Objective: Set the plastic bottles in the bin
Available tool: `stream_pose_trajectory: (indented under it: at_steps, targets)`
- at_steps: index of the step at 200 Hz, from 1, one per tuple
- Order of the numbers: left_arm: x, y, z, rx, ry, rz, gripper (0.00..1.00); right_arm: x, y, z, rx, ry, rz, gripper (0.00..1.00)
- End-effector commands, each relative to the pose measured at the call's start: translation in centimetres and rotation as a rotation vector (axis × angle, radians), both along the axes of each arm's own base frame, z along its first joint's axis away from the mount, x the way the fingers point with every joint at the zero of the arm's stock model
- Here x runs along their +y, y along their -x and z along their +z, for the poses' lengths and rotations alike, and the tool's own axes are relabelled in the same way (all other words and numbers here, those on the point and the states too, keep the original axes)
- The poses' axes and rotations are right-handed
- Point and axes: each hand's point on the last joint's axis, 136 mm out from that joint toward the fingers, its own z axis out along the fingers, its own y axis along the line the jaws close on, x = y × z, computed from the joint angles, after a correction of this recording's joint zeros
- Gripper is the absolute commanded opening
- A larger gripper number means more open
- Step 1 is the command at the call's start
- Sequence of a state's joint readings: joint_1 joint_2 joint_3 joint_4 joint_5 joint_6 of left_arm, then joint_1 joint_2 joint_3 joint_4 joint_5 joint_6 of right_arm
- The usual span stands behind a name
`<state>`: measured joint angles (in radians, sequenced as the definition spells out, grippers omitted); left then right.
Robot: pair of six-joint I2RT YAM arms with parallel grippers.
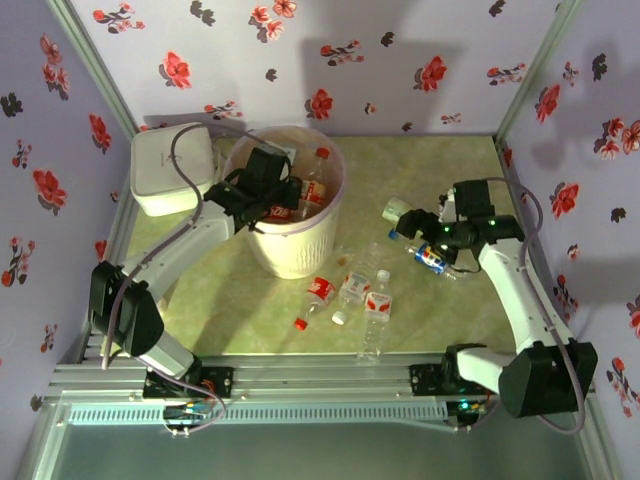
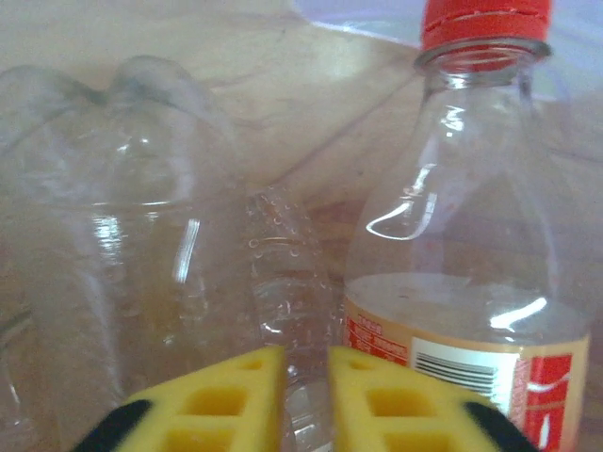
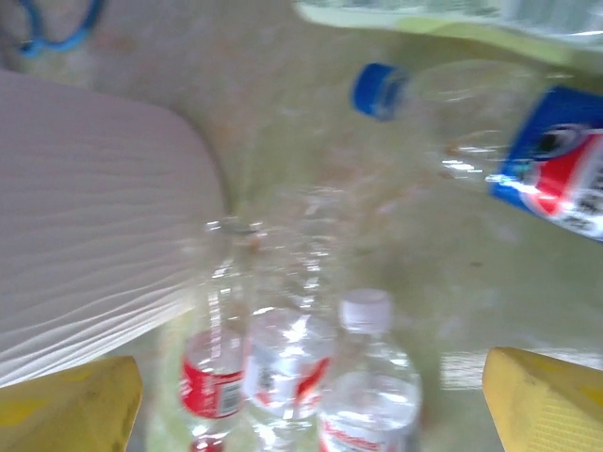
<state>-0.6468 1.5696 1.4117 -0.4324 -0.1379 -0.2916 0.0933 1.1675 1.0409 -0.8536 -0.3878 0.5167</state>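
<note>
One bin (image 1: 290, 250) and one white box (image 1: 168, 172) stand on the table (image 1: 250, 330). Five plastic bottles (image 1: 375, 318) lie outside the bin. Inside it at least two more show, possibly three, as they overlap. No loose caps lie nearby.

Lilac walls (image 1: 400, 60) printed with red and black flowers; pale green mottled bench (image 1: 240, 320).
The round cream-white plastic bin (image 1: 290, 250) has a pale pink liner, and the square box (image 1: 165, 170) is white. The clear red-capped bottle (image 2: 471, 282) wears a red-and-white label, as does the white-capped bottle (image 3: 367, 386). The blue-capped bottle (image 3: 556, 160) has a blue, red and white label. The fingers (image 2: 226, 400) are yellow.
</note>
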Motion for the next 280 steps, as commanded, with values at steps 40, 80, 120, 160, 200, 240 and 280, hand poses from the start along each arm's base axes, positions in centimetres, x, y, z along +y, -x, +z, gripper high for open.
stream_pose_trajectory:
  at_steps: [40, 80, 120, 160, 200, 240, 280]
  targets:
    - [0.3, 2.0, 5.0, -0.069, -0.045, -0.055, 0.7, -8.2, -3.3, -0.4, -0.053, 0.19, -0.292, 0.93]
    - [0.3, 3.7, 9.2, -0.126, -0.067, -0.109, 0.81, -8.4, -3.4, -1.0, -0.072, 0.219, -0.256, 0.92]
    - [1.1, 5.1, 11.6, -0.157, -0.076, -0.132, 0.85, -11.4, -2.7, -0.7, -0.041, 0.456, -0.203, 0.86]
    - [1.6, 6.1, 12.2, -0.164, -0.041, -0.125, 0.86, -8.6, -5.2, -2.3, 0.008, 0.343, -0.13, 0.69]
    - [2.7, 7.2, 11.7, -0.149, -0.031, -0.106, 0.86, -7.6, -5.4, -3.7, 0.045, 0.294, -0.103, 0.69]
    - [2.8, 7.0, 10.1, -0.141, -0.052, -0.1, 0.87, -9.1, -7.2, -5.3, 0.057, 0.432, -0.012, 0.86]
    - [2.4, 6.5, 10.5, -0.149, -0.072, -0.114, 0.87, -8.0, -8.8, -6.9, 0.153, 0.568, 0.266, 0.98]
